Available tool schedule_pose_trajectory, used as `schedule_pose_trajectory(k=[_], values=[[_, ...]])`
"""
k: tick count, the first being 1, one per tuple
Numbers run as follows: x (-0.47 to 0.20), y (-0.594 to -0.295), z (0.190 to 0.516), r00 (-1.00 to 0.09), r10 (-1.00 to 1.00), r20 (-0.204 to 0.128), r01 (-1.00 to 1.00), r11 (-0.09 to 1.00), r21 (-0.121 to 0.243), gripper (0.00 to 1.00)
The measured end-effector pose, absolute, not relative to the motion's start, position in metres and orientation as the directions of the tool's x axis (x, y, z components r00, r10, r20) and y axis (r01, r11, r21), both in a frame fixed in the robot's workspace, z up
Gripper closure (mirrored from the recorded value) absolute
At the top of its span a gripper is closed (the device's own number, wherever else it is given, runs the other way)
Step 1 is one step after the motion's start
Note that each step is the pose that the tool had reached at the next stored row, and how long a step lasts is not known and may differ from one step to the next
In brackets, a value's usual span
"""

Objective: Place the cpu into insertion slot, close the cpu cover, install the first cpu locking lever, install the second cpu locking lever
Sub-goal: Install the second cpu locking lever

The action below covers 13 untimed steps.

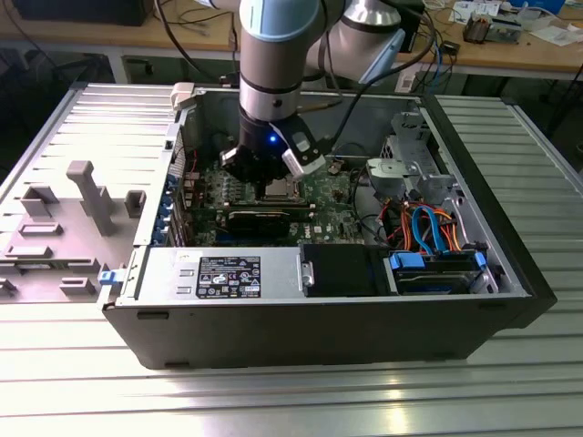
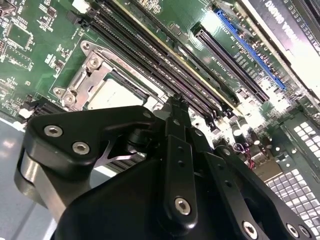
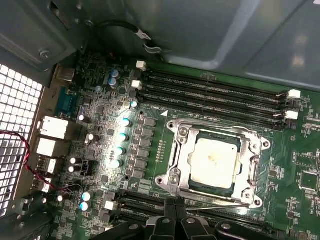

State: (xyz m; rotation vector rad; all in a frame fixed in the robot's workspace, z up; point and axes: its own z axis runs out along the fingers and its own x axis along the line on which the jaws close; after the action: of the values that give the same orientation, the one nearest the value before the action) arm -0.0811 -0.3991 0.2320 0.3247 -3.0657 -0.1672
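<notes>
The cpu [image 3: 215,159] lies flat in the insertion slot [image 3: 175,176] on the green motherboard, its dull silver top showing. The cpu cover [image 3: 220,128] lies down around it as a silvery frame. A thin metal lever [image 3: 220,201] runs along the socket edge nearest my fingertips, and another lever [image 3: 253,167] runs along the adjoining side. My gripper [image 3: 176,206] hovers just beside that edge, fingers together and holding nothing. The second wrist view has the gripper [image 2: 175,102] above the cpu [image 2: 112,95] and cover [image 2: 92,65]. In the exterior view my gripper [image 1: 264,171] hangs inside the open computer case over the socket [image 1: 278,189].
Long black memory slots [image 3: 210,95] flank the socket. A black card [image 1: 264,217], a power supply [image 1: 219,273], a drive cage [image 1: 410,168] and orange and blue cables [image 1: 428,228] crowd the case [image 1: 319,337]. A grey fixture [image 1: 82,196] stands on the exterior view's left.
</notes>
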Motion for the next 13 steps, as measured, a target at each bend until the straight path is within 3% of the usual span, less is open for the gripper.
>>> schedule_pose_trajectory(k=[6, 13], values=[[-0.0821, -0.4007, 0.2297, -0.976, -0.213, 0.037, -0.206, 0.969, 0.139, 0.89], [-0.0861, -0.4014, 0.2268, -0.976, -0.213, 0.038, -0.206, 0.969, 0.14, 0.89]])
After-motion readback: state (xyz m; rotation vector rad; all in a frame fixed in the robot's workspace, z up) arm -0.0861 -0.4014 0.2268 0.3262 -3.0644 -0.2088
